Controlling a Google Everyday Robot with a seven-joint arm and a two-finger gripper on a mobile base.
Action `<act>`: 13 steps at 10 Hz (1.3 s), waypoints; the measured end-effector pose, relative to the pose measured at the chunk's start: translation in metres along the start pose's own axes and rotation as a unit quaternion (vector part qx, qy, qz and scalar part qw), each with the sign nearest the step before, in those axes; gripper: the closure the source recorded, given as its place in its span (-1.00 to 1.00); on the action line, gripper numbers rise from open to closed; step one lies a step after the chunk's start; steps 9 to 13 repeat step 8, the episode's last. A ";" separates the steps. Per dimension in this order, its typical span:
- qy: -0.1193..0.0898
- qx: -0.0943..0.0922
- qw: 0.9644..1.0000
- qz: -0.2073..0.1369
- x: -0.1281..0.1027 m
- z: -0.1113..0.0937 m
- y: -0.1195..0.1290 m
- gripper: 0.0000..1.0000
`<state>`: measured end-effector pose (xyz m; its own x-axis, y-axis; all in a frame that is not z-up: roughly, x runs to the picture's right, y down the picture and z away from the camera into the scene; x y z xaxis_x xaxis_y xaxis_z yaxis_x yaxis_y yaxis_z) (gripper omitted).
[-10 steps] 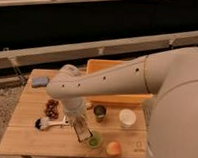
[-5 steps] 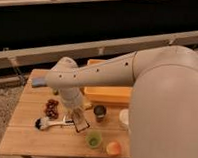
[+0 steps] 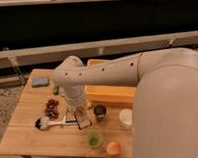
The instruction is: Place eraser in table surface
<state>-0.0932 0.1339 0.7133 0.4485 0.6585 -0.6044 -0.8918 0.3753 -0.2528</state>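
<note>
My gripper hangs from the pale arm over the middle of the table surface, a light wooden plank top. It is open above the eraser, a small dark block with a pale tan face. The eraser points down and forward, its lower end at or just above the wood; I cannot tell if it touches. It sits just right of the dish brush's handle and left of a dark cup.
A dish brush with a white handle lies left of the gripper. Dark red grapes, a blue sponge, a dark cup, a white cup, a green cup and a peach surround it. A yellow-orange bin stands behind.
The arm's wrist and upper links have swung towards the table's back. The gripper tip has moved a little towards the table's back.
</note>
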 end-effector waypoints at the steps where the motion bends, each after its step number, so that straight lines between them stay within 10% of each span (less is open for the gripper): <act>1: -0.011 -0.004 1.000 0.003 -0.002 -0.003 -0.001 -0.60; 4: -0.054 -0.015 0.998 0.015 -0.007 -0.018 -0.004 -0.60; 13: -0.056 -0.015 0.998 0.014 -0.007 -0.018 -0.003 -0.60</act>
